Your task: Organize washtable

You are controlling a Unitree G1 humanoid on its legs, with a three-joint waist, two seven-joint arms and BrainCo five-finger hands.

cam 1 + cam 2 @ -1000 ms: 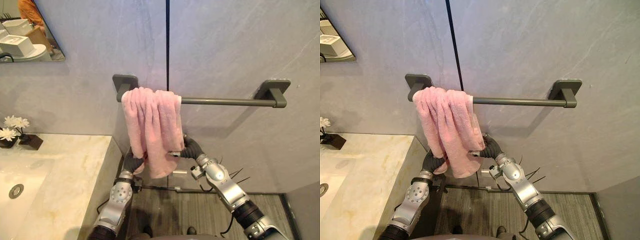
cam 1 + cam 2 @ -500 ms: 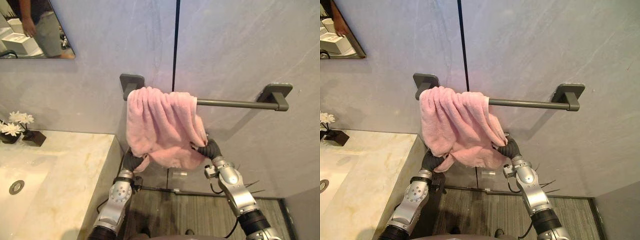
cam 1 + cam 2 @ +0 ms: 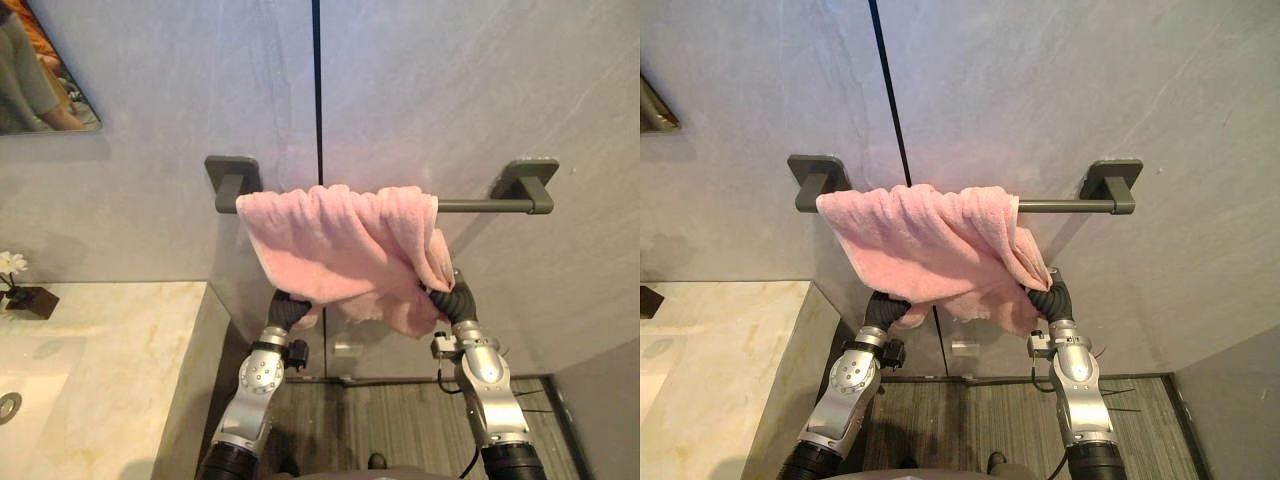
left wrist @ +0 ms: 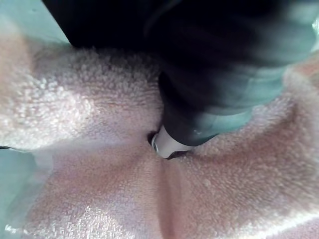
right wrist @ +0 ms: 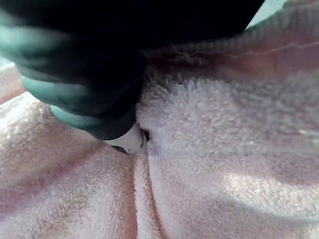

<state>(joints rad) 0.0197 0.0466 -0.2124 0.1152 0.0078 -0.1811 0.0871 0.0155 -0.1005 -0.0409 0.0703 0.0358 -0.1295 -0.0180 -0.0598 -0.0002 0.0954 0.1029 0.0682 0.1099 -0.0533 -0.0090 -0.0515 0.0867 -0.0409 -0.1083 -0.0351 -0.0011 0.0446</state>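
Pink towel (image 3: 340, 235) draped over the dark towel bar (image 3: 485, 206) on the grey wall, centre of frame, spread from the bar's left bracket to past its middle. The left robot hand (image 3: 286, 309) and right robot hand (image 3: 454, 300) sit under the towel's lower edge, each pinching a gathered fold of cloth. The marble surface (image 3: 100, 360) lies at lower left, apart from the towel.

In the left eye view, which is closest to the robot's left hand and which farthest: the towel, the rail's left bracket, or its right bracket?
1. Towel: draped on the rail, pinched in the left hand itself.
2. Left bracket: on the wall, just above the hand.
3. Right bracket: far end of the rail, across the towel.
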